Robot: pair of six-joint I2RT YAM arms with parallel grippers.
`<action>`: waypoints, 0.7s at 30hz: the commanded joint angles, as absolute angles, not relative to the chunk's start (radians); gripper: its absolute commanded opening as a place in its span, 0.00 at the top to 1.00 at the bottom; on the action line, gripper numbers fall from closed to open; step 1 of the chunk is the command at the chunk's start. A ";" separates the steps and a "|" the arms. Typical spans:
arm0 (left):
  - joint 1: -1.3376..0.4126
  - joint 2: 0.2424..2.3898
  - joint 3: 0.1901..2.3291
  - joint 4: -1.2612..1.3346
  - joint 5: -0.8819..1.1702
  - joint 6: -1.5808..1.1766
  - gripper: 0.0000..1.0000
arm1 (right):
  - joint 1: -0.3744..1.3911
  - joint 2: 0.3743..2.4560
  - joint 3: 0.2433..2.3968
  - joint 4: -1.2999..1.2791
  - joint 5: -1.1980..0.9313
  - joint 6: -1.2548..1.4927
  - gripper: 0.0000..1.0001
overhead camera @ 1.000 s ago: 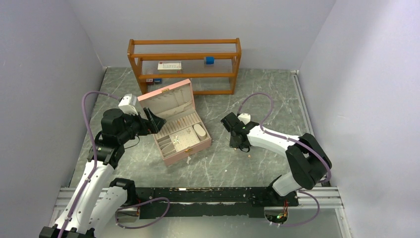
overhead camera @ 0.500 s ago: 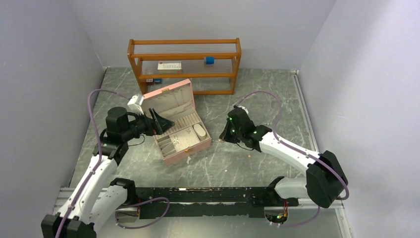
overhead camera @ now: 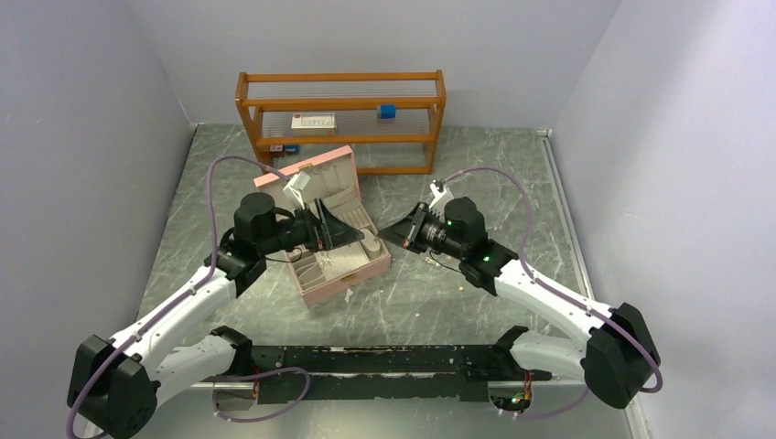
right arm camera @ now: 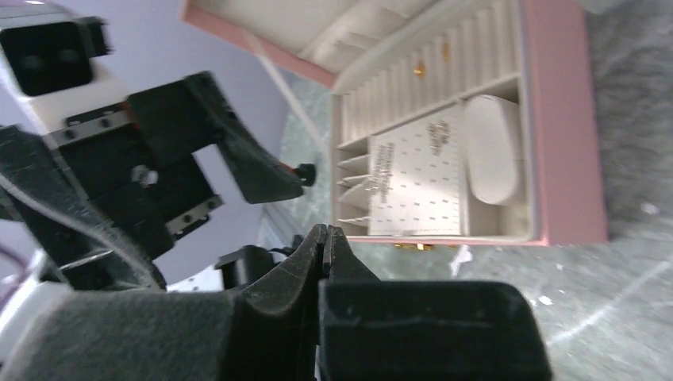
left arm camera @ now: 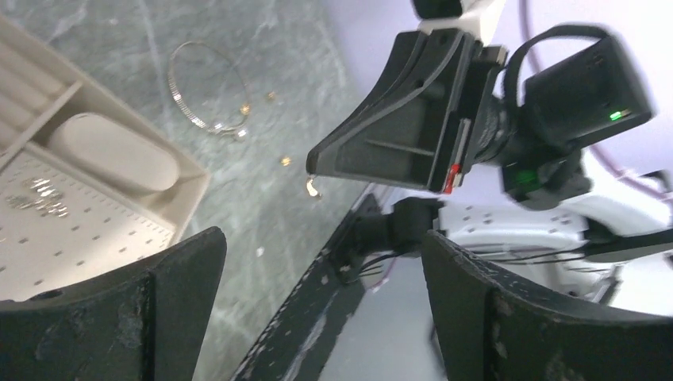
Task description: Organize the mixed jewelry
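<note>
Place of the mixed jewelry (right arm camera: 436, 135): part of it is in the open pink jewelry box (overhead camera: 340, 282), which sits left of the middle of the table (overhead camera: 430, 306). Silver pieces lie on its perforated pad and gold ones in the ring rolls. More lies loose on the table just beside the right side of the box: a thin bangle (left arm camera: 208, 87) and a few small gold bits (left arm camera: 286, 161).
Left gripper (overhead camera: 346, 230): fingers spread wide with nothing between them, hovering above the box.
Right gripper (left arm camera: 312, 167): fingers pressed together, the tip pointing toward the left one. A tiny gold piece (left arm camera: 312, 187) shows just under the tip (held, or only lying on the table behind it, I cannot tell).
Handling: very light, thin, stiff metal, probably slippery on the stone. It may flick away or bend under a hard pinch.
Where to hold: the bangle by its wire rim; the small bits from straight above, with the very fingertips.
Step, as I judge: the loose pieces are not yet in the box.
</note>
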State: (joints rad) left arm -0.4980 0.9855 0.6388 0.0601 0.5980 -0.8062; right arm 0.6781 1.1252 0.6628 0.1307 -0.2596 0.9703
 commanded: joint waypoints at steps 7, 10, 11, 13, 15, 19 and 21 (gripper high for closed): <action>-0.504 0.974 0.581 0.434 0.643 -1.199 0.08 | 0.652 1.051 0.628 0.369 -0.334 1.124 1.00; -0.505 0.995 0.546 0.539 0.675 -1.280 0.13 | 0.646 1.044 0.610 0.426 -0.346 1.137 1.00; -0.505 1.005 0.534 0.570 0.688 -1.307 0.14 | 0.646 1.048 0.605 0.442 -0.353 1.140 1.00; -0.509 1.030 0.514 0.643 0.705 -1.359 0.15 | 0.646 1.057 0.594 0.496 -0.371 1.152 1.00; -0.515 1.051 0.504 0.689 0.714 -1.393 0.16 | 0.645 1.068 0.582 0.550 -0.388 1.159 1.00; -0.530 1.070 0.505 0.693 0.717 -1.426 0.19 | 0.645 1.078 0.585 0.585 -0.397 1.146 1.00; -0.531 1.081 0.495 0.732 0.720 -1.466 0.21 | 0.646 1.085 0.592 0.587 -0.402 1.133 1.00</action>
State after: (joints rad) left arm -0.5201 1.0756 0.5053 0.6060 0.6827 -1.3815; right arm 0.6518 1.0782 0.5922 0.5037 -0.3729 1.1442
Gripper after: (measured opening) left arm 0.805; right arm 0.008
